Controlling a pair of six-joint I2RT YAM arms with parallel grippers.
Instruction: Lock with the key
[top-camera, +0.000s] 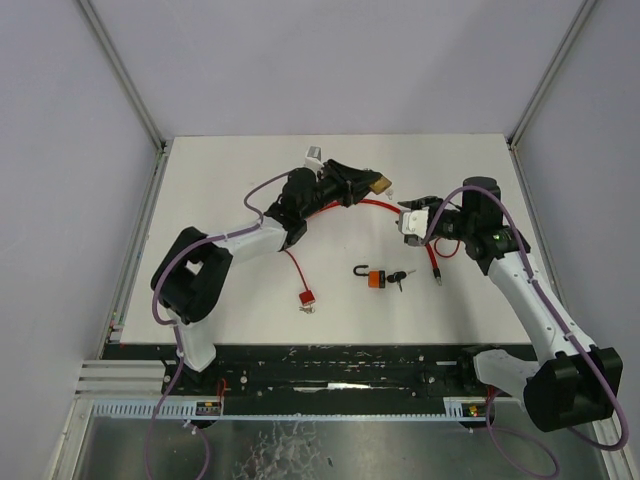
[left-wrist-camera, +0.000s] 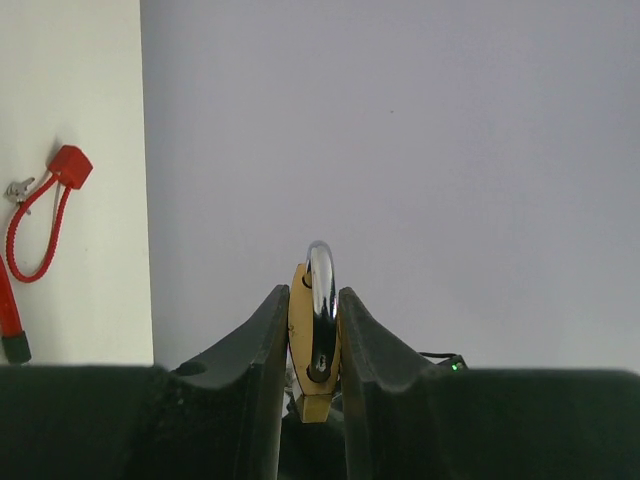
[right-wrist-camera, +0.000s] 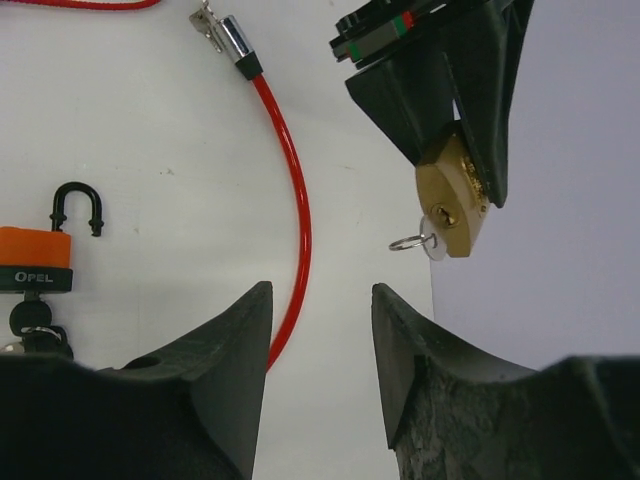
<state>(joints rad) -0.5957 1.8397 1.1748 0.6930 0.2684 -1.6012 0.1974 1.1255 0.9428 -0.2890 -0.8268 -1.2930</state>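
Observation:
A brass padlock (top-camera: 379, 183) hangs above the table's far middle, with my left gripper (top-camera: 368, 183) shut on it. In the left wrist view its brass body (left-wrist-camera: 302, 330) and chrome shackle (left-wrist-camera: 321, 275) sit pinched between the two black fingers. A small silver key (right-wrist-camera: 434, 246) with a wire ring sticks out of the padlock's (right-wrist-camera: 452, 200) keyhole. My right gripper (right-wrist-camera: 320, 292) is open and holds nothing. It hovers a short way from the key, just right of the padlock in the top view (top-camera: 408, 220).
An orange padlock (top-camera: 376, 278) with a black open shackle and its keys lies mid-table, and it also shows in the right wrist view (right-wrist-camera: 35, 262). A red cable (top-camera: 352, 205) loops across the table, ending near a small red padlock (top-camera: 306, 297). Grey walls close in the white table (top-camera: 230, 190).

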